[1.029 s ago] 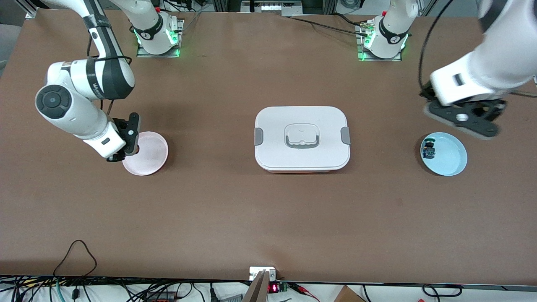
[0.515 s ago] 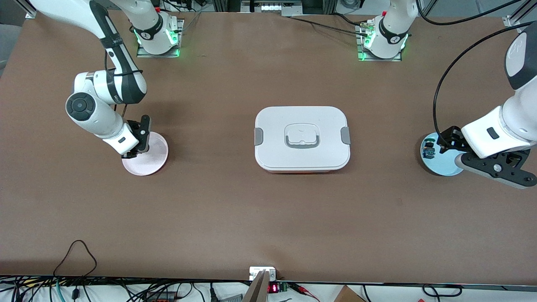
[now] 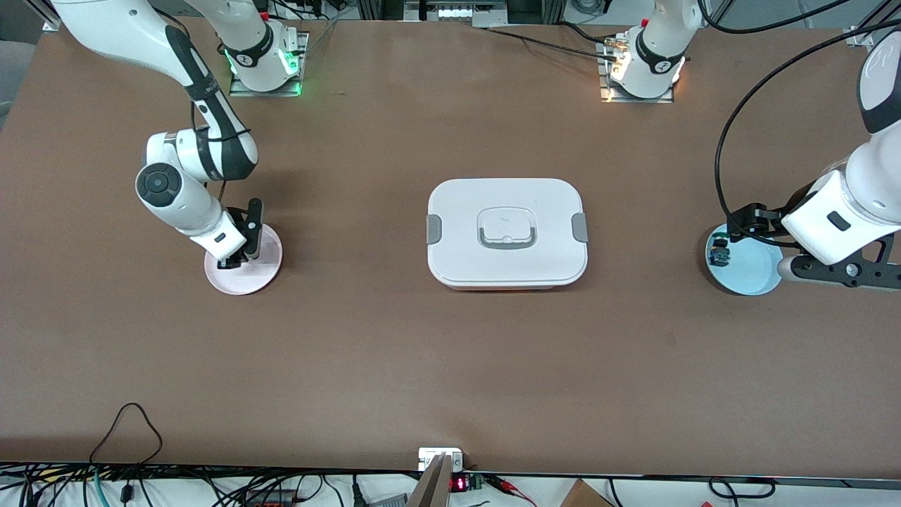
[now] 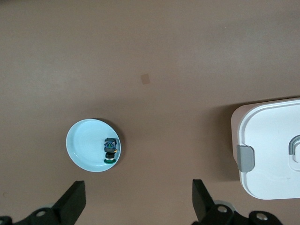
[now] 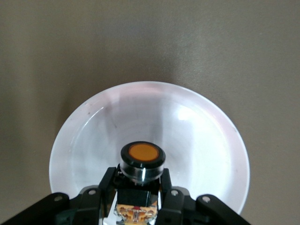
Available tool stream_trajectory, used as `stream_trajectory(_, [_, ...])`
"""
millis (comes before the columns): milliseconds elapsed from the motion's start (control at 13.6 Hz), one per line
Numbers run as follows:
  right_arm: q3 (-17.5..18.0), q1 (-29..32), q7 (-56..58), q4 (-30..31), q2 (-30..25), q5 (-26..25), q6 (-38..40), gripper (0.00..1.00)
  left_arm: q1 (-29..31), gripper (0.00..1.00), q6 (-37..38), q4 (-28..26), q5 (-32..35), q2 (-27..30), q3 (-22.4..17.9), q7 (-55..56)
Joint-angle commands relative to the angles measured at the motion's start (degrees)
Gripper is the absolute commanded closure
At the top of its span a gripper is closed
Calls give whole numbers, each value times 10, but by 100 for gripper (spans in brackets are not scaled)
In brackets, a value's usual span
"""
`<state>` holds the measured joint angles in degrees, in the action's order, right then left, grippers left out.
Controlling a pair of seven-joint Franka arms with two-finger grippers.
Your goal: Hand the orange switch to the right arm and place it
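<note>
Right pincer (image 5: 140, 197) clamped; left pincer (image 4: 138, 206) spread wide.

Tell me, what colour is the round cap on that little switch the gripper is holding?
Orange, ringed in black, clearest in the right wrist view.

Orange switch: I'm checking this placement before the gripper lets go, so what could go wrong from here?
1. The right gripper is shut on the orange switch over the pink plate; if it is still above the dish at release, it may tip or roll.
2. In the front view the gripper sits roughly over the plate's middle, so the switch is unlikely to land far off-centre.
3. The left gripper, open beside the blue plate, looks unlikely to interfere.
</note>
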<state>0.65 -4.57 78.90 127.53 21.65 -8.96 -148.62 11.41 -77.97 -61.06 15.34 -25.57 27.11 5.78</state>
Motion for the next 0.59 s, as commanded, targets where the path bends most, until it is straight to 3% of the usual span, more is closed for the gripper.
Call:
stream_trajectory(0, [1, 10, 6, 6, 5, -9, -18, 87, 4, 0, 12, 5, -11, 6, 0, 12])
stream_trajectory(74, [1, 11, -2, 6, 2, -9, -14, 28, 10, 0, 12, 3, -11, 8, 0, 12])
stream_trajectory(147, [1, 11, -3, 5, -5, -8, -10, 0, 5, 0, 9, -18, -21, 28, -13, 6])
stream_trajectory(294, [1, 11, -2, -1, -27, -3, 10, 0, -11, 0, -91, -153, -110, 121, -101, 4])
stream_trajectory(368, [1, 9, -1, -8, -42, 0, 19, 0, -50, 0, -150, -244, -150, 181, -172, 1])
stream_trajectory(441, [1, 9, -2, -19, -60, 2, 38, 0, -113, 0, -184, -304, -153, 224, -234, -8])
stream_trajectory(515, [1, 9, -9, -40, -74, 3, 69, 0, -140, 0, -189, -322, -153, 235, -270, -9])
